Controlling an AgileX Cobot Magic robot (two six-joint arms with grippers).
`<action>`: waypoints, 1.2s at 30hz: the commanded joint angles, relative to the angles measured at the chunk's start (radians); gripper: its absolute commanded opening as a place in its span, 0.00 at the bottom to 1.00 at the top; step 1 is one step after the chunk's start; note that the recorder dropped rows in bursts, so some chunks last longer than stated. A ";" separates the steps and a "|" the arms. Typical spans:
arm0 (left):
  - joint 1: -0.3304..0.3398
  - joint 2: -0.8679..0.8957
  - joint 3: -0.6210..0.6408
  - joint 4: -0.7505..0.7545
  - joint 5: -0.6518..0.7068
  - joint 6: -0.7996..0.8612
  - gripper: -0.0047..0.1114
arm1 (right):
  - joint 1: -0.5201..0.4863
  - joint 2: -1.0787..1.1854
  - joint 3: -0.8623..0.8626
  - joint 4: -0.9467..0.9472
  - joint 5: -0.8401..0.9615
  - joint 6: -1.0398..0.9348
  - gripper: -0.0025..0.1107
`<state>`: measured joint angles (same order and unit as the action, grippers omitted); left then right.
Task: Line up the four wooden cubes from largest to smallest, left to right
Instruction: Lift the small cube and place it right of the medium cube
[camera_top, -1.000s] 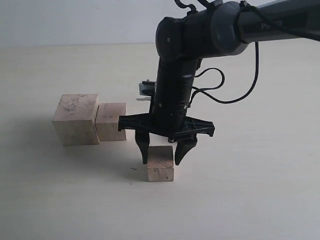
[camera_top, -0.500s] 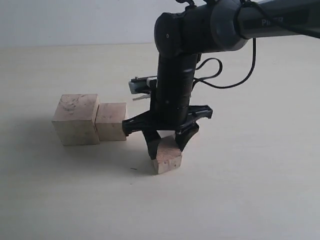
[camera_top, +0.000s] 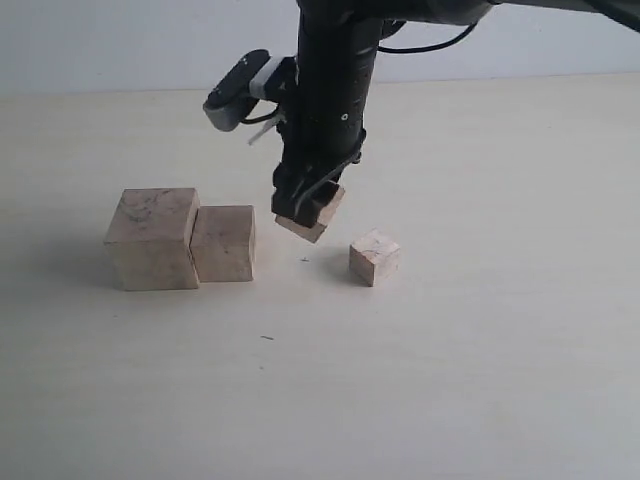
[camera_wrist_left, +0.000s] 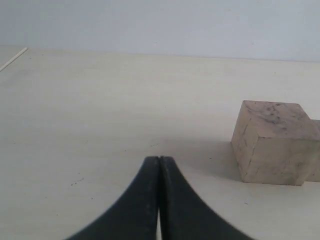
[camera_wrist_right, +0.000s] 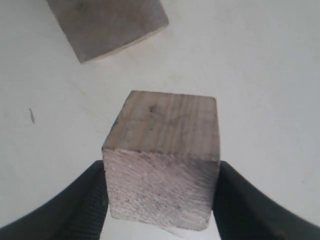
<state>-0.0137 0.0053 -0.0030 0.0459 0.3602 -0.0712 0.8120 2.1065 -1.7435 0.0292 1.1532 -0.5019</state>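
Above table (camera_top: 500, 380), right claw (camera_top: 306, 203) clamps tilted pale grainy cube (camera_top: 311, 222); left claw (camera_wrist_left: 159, 172) pressed together.

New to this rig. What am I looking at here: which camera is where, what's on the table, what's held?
It's a two-arm robot; each arm ends in a gripper with two fingers. The wide picture comes from a camera off the arms; the other two from a camera on each wrist. On the table sit three wooden cubes: the largest cube, the second cube right up against it, and the smallest cube standing apart. The right gripper holds the third cube tilted, off the table; its wrist picture shows that cube clamped between both fingers. The left gripper is shut on nothing, near the largest cube; it doesn't show in the wide picture.
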 joint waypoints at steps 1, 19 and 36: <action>-0.007 -0.005 0.003 0.000 -0.008 -0.009 0.04 | -0.005 0.037 -0.009 -0.043 0.006 -0.302 0.02; -0.007 -0.005 0.003 0.000 -0.008 -0.009 0.04 | -0.005 0.161 -0.009 0.109 -0.124 -0.578 0.02; -0.007 -0.005 0.003 0.000 -0.008 -0.009 0.04 | -0.005 0.176 -0.009 0.197 -0.207 -0.572 0.02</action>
<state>-0.0137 0.0053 -0.0030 0.0459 0.3602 -0.0712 0.8084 2.2707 -1.7570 0.2161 0.9804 -1.0699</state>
